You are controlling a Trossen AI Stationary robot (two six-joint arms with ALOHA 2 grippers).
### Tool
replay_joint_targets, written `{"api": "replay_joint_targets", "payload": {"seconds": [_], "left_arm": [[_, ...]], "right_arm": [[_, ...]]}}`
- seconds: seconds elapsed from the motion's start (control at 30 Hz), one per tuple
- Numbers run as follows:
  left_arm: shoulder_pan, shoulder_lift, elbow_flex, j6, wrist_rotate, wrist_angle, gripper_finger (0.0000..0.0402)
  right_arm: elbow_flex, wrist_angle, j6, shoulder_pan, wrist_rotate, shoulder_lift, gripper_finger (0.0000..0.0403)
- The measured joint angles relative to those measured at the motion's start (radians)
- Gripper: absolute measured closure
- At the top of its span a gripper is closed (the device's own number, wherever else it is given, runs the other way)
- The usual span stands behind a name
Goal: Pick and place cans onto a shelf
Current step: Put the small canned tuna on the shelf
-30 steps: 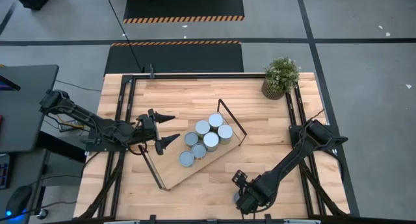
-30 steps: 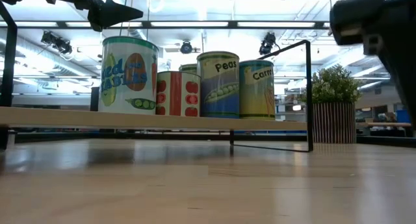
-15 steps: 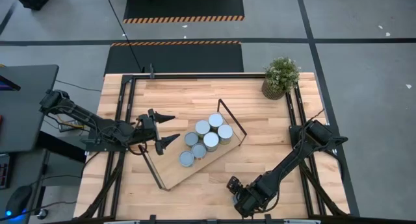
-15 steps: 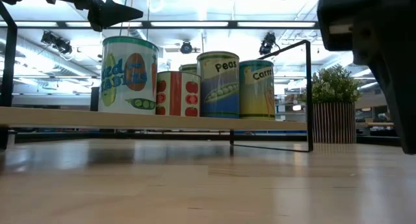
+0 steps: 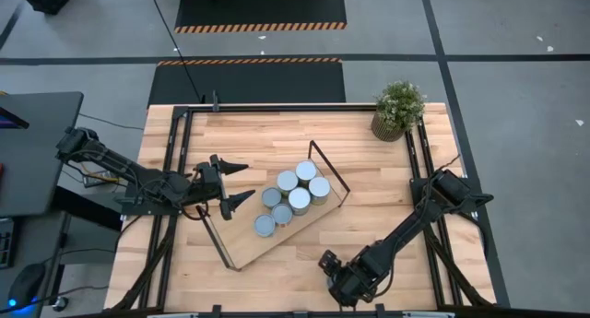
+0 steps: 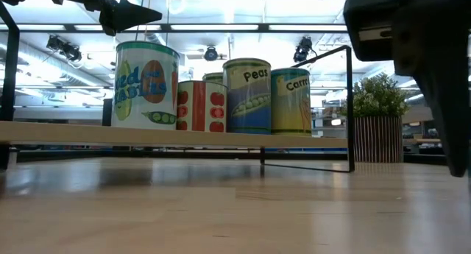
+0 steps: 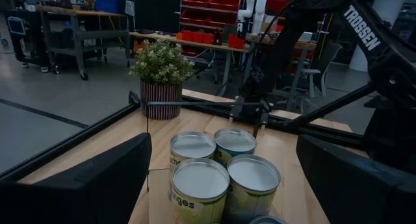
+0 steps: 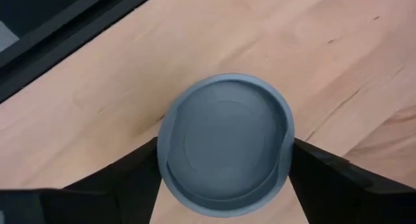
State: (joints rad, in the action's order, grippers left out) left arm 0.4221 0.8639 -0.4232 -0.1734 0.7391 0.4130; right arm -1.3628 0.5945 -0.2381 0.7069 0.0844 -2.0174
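Note:
Several cans stand upright in a cluster on the light-wood shelf, which lies slantwise mid-table with a black loop frame at its far end. In the low view their labelled sides show above the board. My left gripper hovers open and level by the shelf's left part, facing the cans. Near the table's front edge, right of the shelf, my right gripper points steeply down, shut on one more can that stands on the tabletop. My right gripper holds the can by its round wall just under the top rim, pinched between the two fingers, one on each opposite side. The fingers come from above, pointing steeply down. The can is upright; its base is hidden beneath its own top.
A potted plant stands at the table's far right corner. Black rails run along the table's left and right sides. Bare wood lies between the shelf and the right arm.
My right gripper has shifted a little toward the table's left edge, sunk slightly and tipped more steeply downward. The left arm and the cans on the shelf have kept still.

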Motion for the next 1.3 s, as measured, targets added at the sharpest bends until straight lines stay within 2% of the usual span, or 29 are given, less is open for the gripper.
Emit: {"api": "replay_joint_targets", "payload": {"seconds": [0.13,0.27,0.47,0.67,0.93,1.1,1.3], "left_arm": [[0.000,0.000,0.000,0.000,0.000,0.000,0.0013],[0.000,0.000,0.000,-0.017,0.000,0.001,0.0013],[0.000,0.000,0.000,-0.026,0.000,0.002,0.0013],[0.000,0.000,0.000,-0.025,0.000,0.001,0.0013],[0.000,0.000,0.000,-0.026,0.000,0.001,0.0013],[0.004,0.000,0.000,-0.031,-0.001,0.000,0.0013],[0.011,0.000,0.000,-0.032,-0.058,0.000,0.0013]], "right_arm": [[-0.015,0.011,0.004,-0.014,0.005,0.000,0.0103],[-0.073,0.011,-0.008,-0.045,0.081,0.000,0.0101],[-0.162,0.000,-0.066,-0.137,0.109,0.000,0.0100],[-0.241,-0.082,-0.057,-0.222,0.149,-0.009,0.0101],[-0.539,-0.008,-0.224,-0.248,0.138,-0.191,0.0104],[-0.732,0.066,-0.254,-0.276,0.126,-0.311,0.0103],[-0.852,0.096,-0.323,-0.298,0.140,-0.414,0.0103]]}}
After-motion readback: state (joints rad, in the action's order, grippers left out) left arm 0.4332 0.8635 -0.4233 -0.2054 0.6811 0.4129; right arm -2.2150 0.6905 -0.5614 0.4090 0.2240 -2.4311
